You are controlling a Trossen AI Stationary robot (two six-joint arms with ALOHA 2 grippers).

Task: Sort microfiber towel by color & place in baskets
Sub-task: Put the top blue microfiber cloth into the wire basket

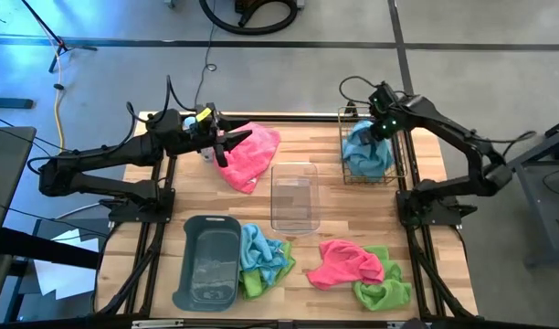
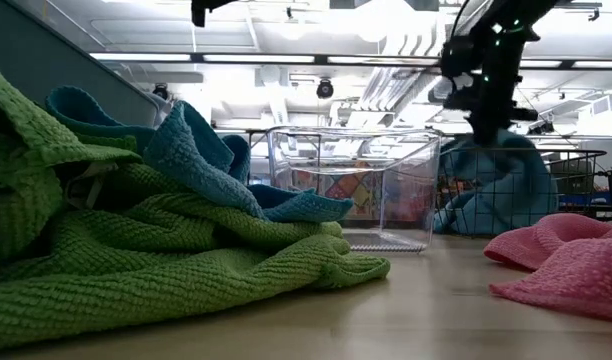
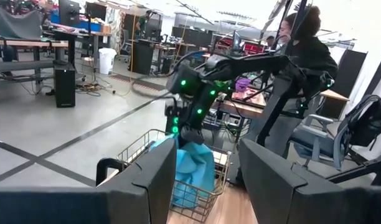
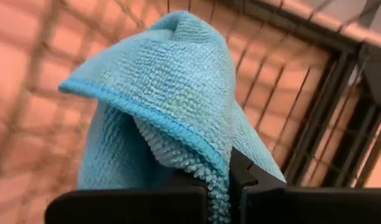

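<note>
My right gripper (image 1: 378,128) hangs over the wire-mesh basket (image 1: 345,176) at the table's far right, shut on a light blue towel (image 1: 366,153) that reaches down inside it. My left gripper (image 1: 232,146) is raised level at the far left, open, with nothing between its fingers (image 3: 209,155). A hot pink towel (image 1: 254,157) shows just beside and under it. At the near edge lie a blue towel on a green one (image 1: 264,258), and a pink towel beside a green one (image 1: 360,270). The grey tub (image 1: 209,265) and the clear bin (image 1: 294,196) hold no towel. My right gripper pinches a bunched fold of the blue towel by its hemmed edge (image 4: 219,167) between its two fingers. The fingers come from above, pointing steeply down. The towel hangs below them inside the wire-mesh basket (image 2: 498,185), its lower part down near the basket's floor.
The clear bin stands mid-table between the arms, the grey tub near the front left. In the low view the green and blue pile (image 2: 166,240) fills the foreground. A person (image 3: 312,53) sits beyond the table's right side.
</note>
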